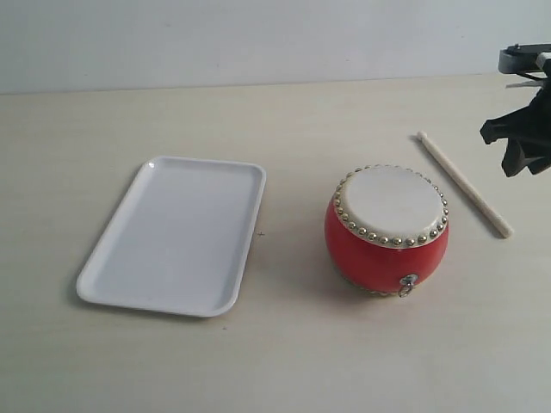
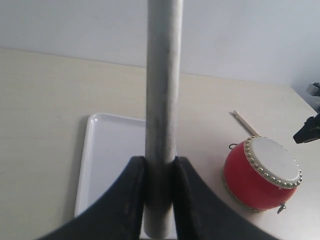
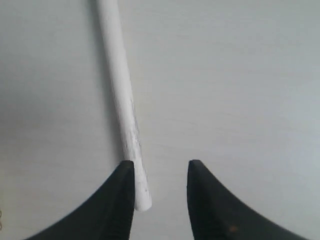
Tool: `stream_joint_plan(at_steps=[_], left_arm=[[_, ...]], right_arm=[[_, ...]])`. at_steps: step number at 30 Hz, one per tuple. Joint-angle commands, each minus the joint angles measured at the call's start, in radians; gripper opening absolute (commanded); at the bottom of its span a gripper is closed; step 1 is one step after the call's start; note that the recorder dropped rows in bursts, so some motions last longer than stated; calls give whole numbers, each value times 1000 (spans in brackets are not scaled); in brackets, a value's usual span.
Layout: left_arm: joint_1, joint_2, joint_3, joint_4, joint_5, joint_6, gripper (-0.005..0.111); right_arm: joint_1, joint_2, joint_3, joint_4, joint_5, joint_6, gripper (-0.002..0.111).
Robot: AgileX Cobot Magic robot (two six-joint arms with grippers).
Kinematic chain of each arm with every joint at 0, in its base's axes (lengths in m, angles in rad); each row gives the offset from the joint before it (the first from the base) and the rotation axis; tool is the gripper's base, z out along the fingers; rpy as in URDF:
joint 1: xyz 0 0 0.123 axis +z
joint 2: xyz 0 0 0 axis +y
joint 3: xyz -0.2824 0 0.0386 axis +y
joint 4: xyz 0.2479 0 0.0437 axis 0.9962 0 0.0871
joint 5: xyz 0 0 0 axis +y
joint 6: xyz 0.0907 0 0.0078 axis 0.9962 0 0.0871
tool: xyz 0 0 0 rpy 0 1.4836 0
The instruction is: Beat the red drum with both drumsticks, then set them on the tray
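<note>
The red drum [image 1: 387, 228] stands right of the table's middle, and the left wrist view also catches this drum [image 2: 262, 172]. The white tray [image 1: 172, 237] lies flat to its left. One drumstick [image 1: 465, 185] rests on the table behind and right of the drum. My right gripper [image 3: 161, 167] is open over that drumstick [image 3: 120, 85], whose butt end lies below the jaws. In the exterior view the right gripper [image 1: 521, 138] hangs at the right edge. My left gripper [image 2: 160, 170] is shut on the other drumstick [image 2: 162, 100], high up, short of the tray [image 2: 107, 150]; the exterior view does not show it.
A pale wall runs along the back of the beige table [image 1: 284, 361]. The left wrist view shows the lying drumstick [image 2: 245, 122] behind the drum and the dark right gripper [image 2: 310, 131] at its edge.
</note>
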Motion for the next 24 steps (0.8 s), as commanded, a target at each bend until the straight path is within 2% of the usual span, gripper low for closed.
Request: stream_joint_plan(at_steps=[1,6,12,17,24], left_arm=[[3,0,4,11,-16,-5,0],[3,0,4,11,-16,-5,0],[3,0,4,11,-16,-5,0],[3,0,4,9,-16,-5,0],[3,0,4,7,-16,-5,0]], right_arm=[[10,-3,7,15,38,-8,33],[72,-2,7,-55,78,-11,34],[108,-2,7,-107,62,-11,46],[108,19,4,-185,49,-2,46],[108,102,4,-167,47,-4,46]])
